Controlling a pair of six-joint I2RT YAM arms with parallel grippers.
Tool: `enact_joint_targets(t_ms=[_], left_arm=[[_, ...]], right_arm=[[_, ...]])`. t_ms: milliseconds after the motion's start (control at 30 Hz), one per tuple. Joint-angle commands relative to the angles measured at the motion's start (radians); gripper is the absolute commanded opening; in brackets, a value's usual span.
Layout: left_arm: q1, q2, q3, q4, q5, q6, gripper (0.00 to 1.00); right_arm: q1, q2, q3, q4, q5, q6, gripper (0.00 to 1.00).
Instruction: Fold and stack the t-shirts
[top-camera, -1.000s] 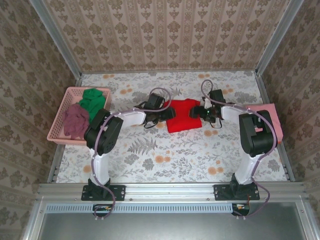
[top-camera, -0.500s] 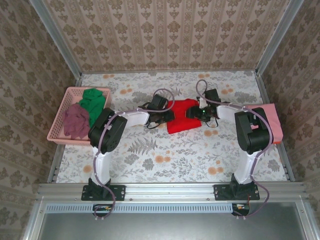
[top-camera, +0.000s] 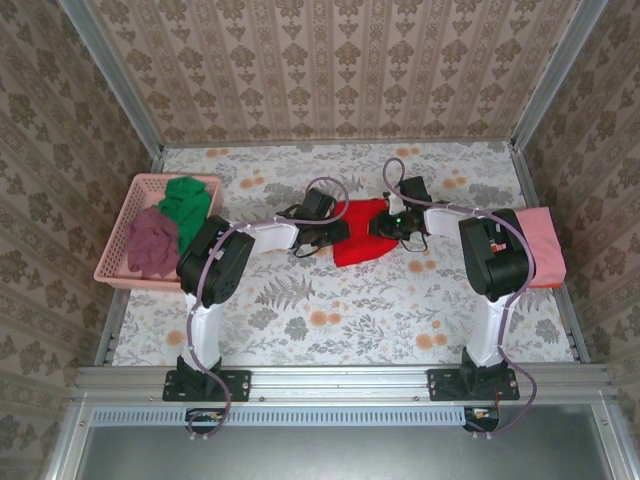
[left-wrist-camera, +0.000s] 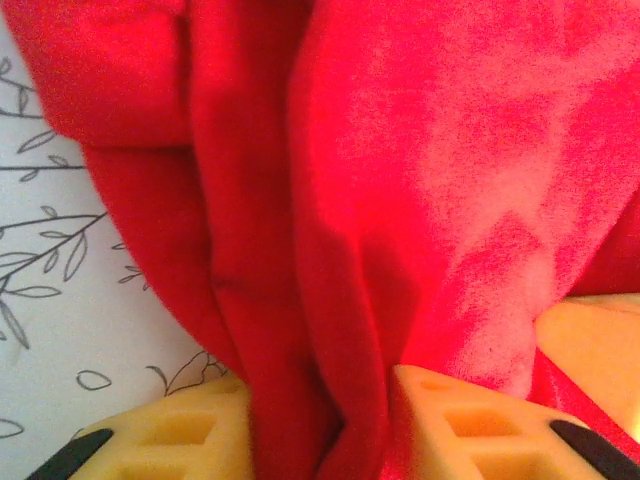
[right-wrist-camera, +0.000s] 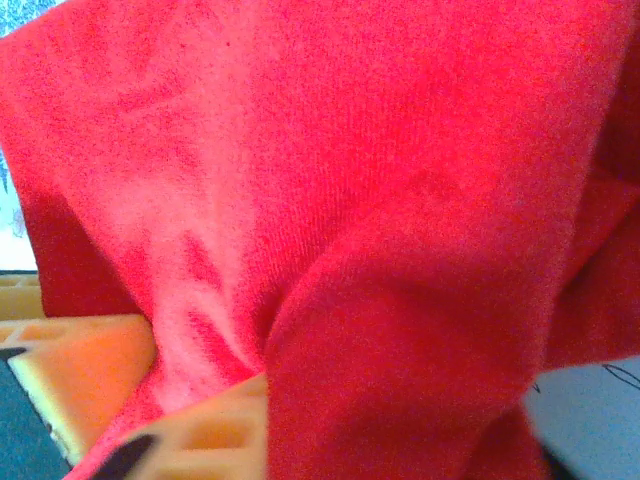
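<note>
Mid-fold: left jaws and right jaws both pinch the bright red cloth t-shirt (top-camera: 360, 240).

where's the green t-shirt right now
In the top view, the green t-shirt lies at the far end of the pink basket on the left, with the maroon t-shirt on its near side.
</note>
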Motion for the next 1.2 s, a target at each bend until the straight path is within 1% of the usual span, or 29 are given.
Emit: enact_joint_targets(t_ms=[0, 100, 133, 200, 233, 267, 333, 367, 433, 500, 600, 700, 933, 1000, 1100, 1167], left_arm=[[-0.018, 0.021, -0.032, 0.026, 0.018, 0.002, 0.54], [-0.018, -0.044, -0.074, 0.051, -0.043, 0.027, 0.82], [-0.020, -0.073, -0.091, 0.060, -0.068, 0.038, 0.89], [-0.026, -0.131, -0.127, 0.081, -0.128, 0.065, 0.99], [-0.034, -0.162, -0.148, 0.096, -0.168, 0.091, 1.00], [-0.044, -0.182, -0.163, 0.107, -0.206, 0.115, 1.00], [-0.065, -0.220, -0.192, 0.139, -0.275, 0.208, 1.00], [-0.074, -0.228, -0.204, 0.158, -0.290, 0.244, 1.00], [-0.080, -0.239, -0.230, 0.209, -0.272, 0.301, 1.00], [-0.081, -0.254, -0.256, 0.250, -0.241, 0.330, 1.00], [-0.082, -0.286, -0.298, 0.311, -0.195, 0.378, 1.00], [-0.080, -0.320, -0.320, 0.322, -0.157, 0.430, 1.00], [-0.080, -0.376, -0.331, 0.309, -0.104, 0.519, 1.00], [-0.080, -0.384, -0.333, 0.317, -0.089, 0.539, 1.00], [-0.078, -0.386, -0.330, 0.322, -0.074, 0.567, 1.00], [-0.071, -0.385, -0.326, 0.322, -0.061, 0.576, 1.00]], right_arm=[[0.005, 0.002, 0.019, 0.001, 0.010, -0.006, 0.00], [-0.002, -0.039, 0.018, -0.051, 0.098, -0.066, 0.00], [-0.002, -0.054, 0.021, -0.078, 0.144, -0.096, 0.00], [-0.002, -0.084, 0.029, -0.133, 0.240, -0.155, 0.00], [-0.003, -0.096, 0.036, -0.167, 0.297, -0.171, 0.00], [-0.011, -0.103, 0.047, -0.193, 0.317, -0.174, 0.00], [-0.036, -0.117, 0.074, -0.242, 0.326, -0.236, 0.00], [-0.036, -0.132, 0.076, -0.248, 0.359, -0.269, 0.00], [-0.039, -0.160, 0.079, -0.254, 0.429, -0.346, 0.00], [-0.051, -0.174, 0.090, -0.277, 0.473, -0.422, 0.00], [-0.085, -0.188, 0.098, -0.320, 0.512, -0.527, 0.00], [-0.132, -0.212, 0.092, -0.354, 0.545, -0.610, 0.00], [-0.213, -0.266, 0.067, -0.443, 0.768, -0.711, 0.00], [-0.233, -0.283, 0.061, -0.466, 0.800, -0.724, 0.00], [-0.249, -0.334, 0.025, -0.450, 0.835, -0.787, 0.00], [-0.270, -0.353, 0.031, -0.478, 0.857, -0.768, 0.00]])
